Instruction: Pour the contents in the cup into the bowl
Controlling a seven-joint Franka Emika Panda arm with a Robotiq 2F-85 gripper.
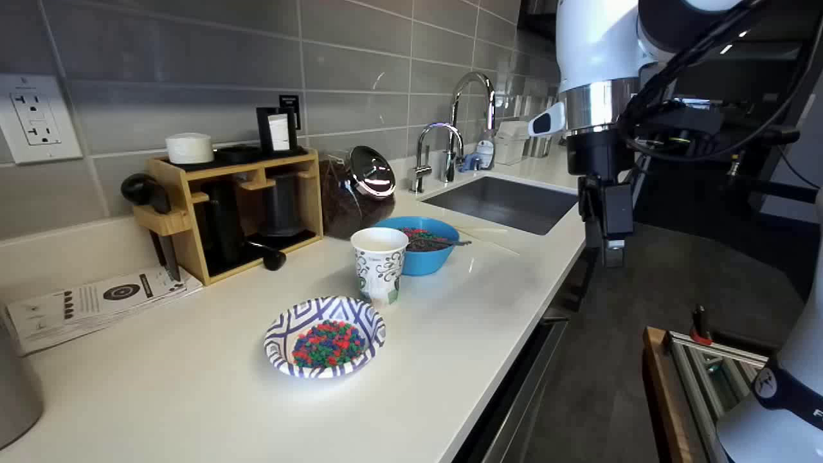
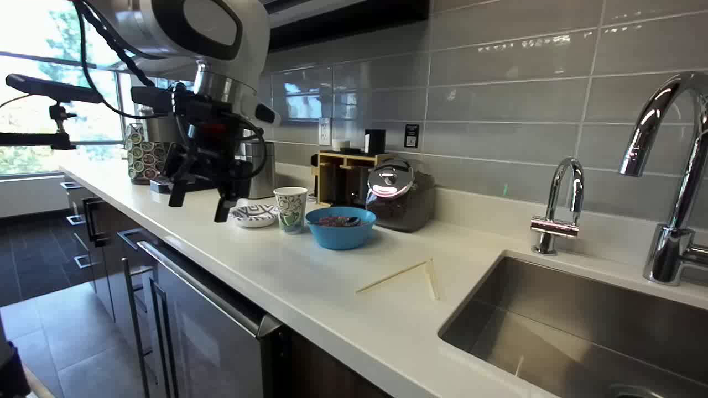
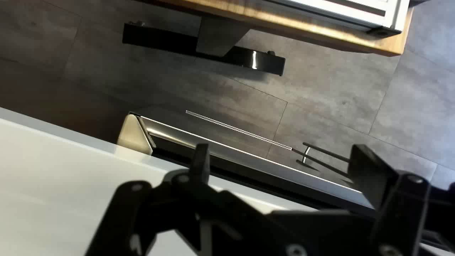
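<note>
Paper cup [image 1: 378, 270] stands upright on bench [image 1: 193, 386], between patterned bowl [image 1: 321, 310], holding red, green and blue pieces [image 1: 329, 344], and plain blue bowl [image 2: 340, 237]. Gripper [image 2: 199, 205] hangs near bench edge, well apart from cup; fingers [image 3: 200, 161] spread wide, grasp released, gap empty.

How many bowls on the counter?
2: the patterned bowl next to the cup, and the blue bowl on the cup's other side, nearer the sink. Both show in both exterior views.
</note>
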